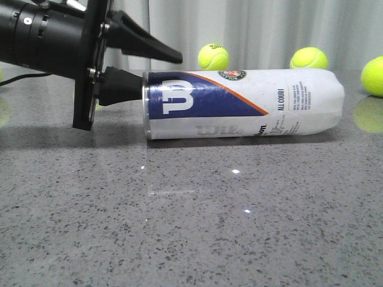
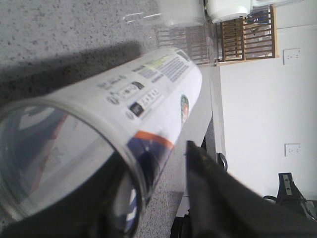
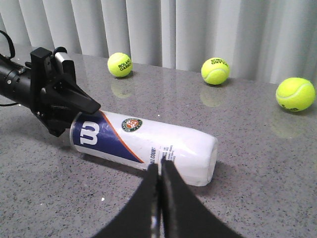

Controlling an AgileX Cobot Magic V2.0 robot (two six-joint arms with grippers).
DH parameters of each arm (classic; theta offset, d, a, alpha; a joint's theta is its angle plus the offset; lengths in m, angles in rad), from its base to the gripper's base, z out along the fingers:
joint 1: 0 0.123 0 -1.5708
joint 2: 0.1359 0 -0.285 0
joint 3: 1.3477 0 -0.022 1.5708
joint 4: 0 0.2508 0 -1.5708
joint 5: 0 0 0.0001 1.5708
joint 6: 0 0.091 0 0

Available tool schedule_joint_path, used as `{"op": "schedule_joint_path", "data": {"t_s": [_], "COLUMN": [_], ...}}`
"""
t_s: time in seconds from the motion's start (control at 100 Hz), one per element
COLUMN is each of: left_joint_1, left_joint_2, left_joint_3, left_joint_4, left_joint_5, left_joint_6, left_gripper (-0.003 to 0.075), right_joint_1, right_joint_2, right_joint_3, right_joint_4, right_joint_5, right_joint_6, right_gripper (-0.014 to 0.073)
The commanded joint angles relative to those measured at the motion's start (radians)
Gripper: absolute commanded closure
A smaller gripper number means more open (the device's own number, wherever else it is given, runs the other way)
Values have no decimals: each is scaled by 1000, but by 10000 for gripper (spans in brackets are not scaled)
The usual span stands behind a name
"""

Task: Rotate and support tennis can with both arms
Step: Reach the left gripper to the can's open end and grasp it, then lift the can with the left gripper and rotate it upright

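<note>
The tennis can point(image 1: 251, 104) lies on its side on the grey table, with its open silver-rimmed end to the left. My left gripper point(image 1: 160, 73) is open at that end. One finger reaches into the mouth and the other point(image 1: 161, 52) runs over the outside, with a gap to the wall. The left wrist view shows the can point(image 2: 148, 94) and the gripper point(image 2: 153, 156) straddling its rim. In the right wrist view the right gripper point(image 3: 160, 163) is shut and empty, hovering short of the can point(image 3: 148, 141) near its closed end. The right gripper is out of the front view.
Three yellow-green tennis balls point(image 1: 213, 57) point(image 1: 309, 58) point(image 1: 374, 76) sit behind the can near the white curtain. They also show in the right wrist view point(image 3: 120, 64) point(image 3: 215, 70) point(image 3: 295, 93). The left arm's black body point(image 1: 42, 39) fills the upper left.
</note>
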State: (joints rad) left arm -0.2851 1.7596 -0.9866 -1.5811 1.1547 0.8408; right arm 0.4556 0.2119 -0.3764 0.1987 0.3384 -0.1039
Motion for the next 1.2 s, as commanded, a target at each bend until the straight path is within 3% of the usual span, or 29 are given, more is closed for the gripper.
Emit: {"op": "schedule_joint_path", "data": {"t_s": [0.0,0.25,0.53,0.66,0.78,0.92,1.19], "left_joint_1": [-9,-9,-9,-9,-9,-9,-36], "left_joint_2": [-37,-37,-123,-224,-341,-445,-482], "left_joint_3": [-29,-29,-29,-34,-83,-194,-450], "left_joint_4": [-80,-146,-160,-124,53,346,928], "left_joint_5": [77,126,120,42,-82,-177,-63], "left_joint_6": [19,88,170,181,166,24,-260], "left_gripper": [584,739,739,739,739,739,739], "right_joint_1": [-5,-5,-5,-5,-5,-5,-5], "right_joint_2": [8,8,8,8,8,8,8], "right_joint_3": [-24,-24,-24,-24,-24,-24,-24], "right_joint_4": [-2,-2,-2,-2,-2,-2,-2], "right_joint_5": [-70,-70,-70,-70,-70,-70,-70], "right_joint_6": [0,0,0,0,0,0,0], "right_gripper": [655,655,655,655,655,655,655]}}
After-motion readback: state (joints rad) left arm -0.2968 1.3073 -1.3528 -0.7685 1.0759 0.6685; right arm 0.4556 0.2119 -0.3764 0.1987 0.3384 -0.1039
